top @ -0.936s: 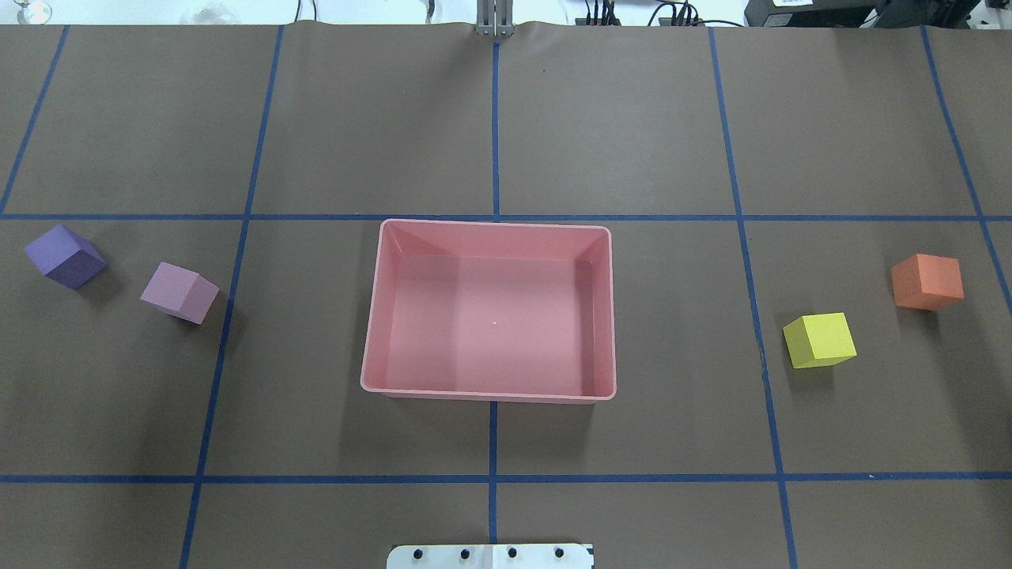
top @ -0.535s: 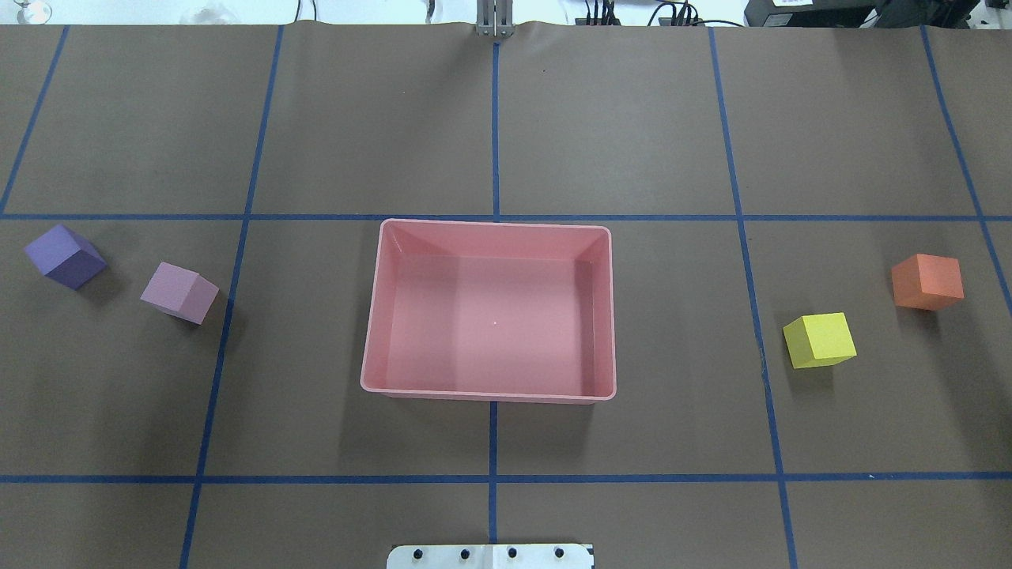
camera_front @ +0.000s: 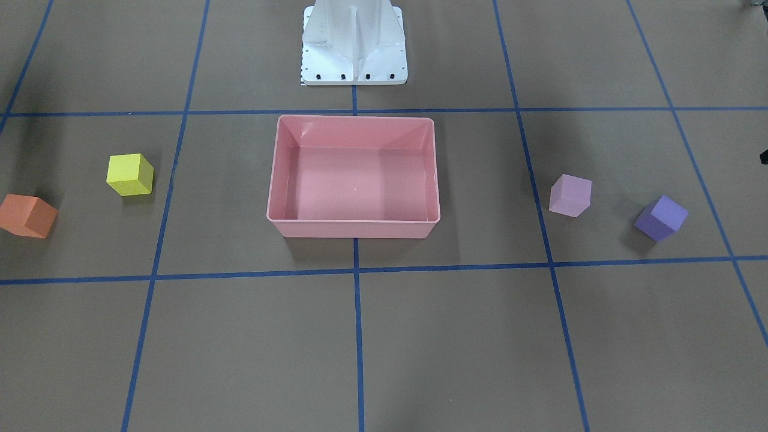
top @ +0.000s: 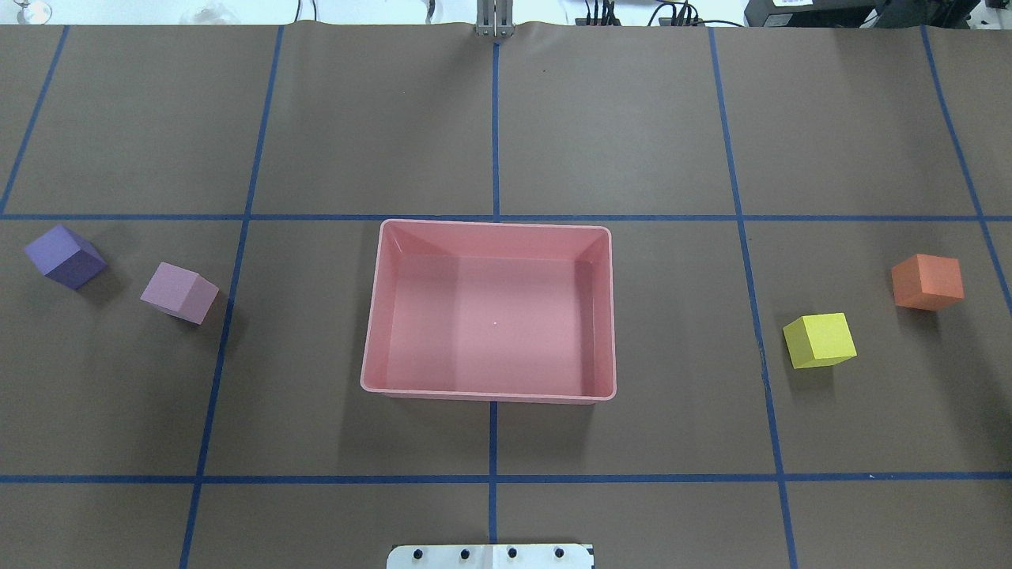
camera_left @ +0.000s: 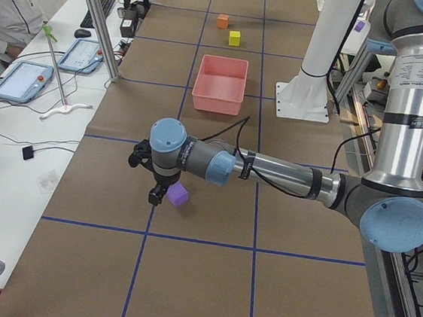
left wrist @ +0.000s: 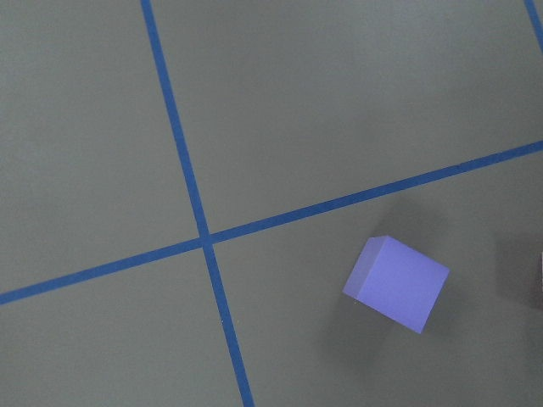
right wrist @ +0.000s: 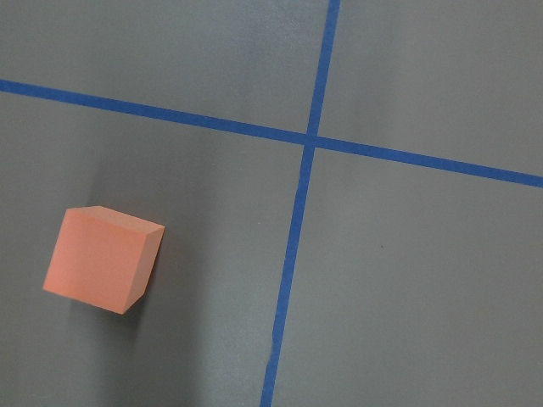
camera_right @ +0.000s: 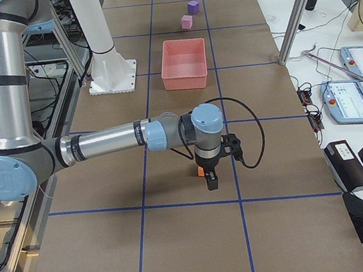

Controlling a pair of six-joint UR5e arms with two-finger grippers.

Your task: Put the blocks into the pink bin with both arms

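Observation:
The pink bin (top: 490,226) sits empty at the table's middle. In the overhead view the violet block (top: 65,255) and the lilac block (top: 179,292) lie to its left, and the yellow block (top: 819,340) and the orange block (top: 927,281) to its right. My left gripper (camera_left: 156,193) hangs high above and beside the violet block (camera_left: 178,195), which the left wrist view shows at lower right (left wrist: 396,282). My right gripper (camera_right: 211,180) hangs over the orange block (camera_right: 201,172), seen at lower left in the right wrist view (right wrist: 102,259). Both grippers are open.
The white pedestal base (camera_front: 354,45) stands behind the bin. Blue tape lines grid the brown table cover. An operator (camera_left: 8,1) sits at a side bench with tablets, and metal posts (camera_left: 97,18) stand along that edge.

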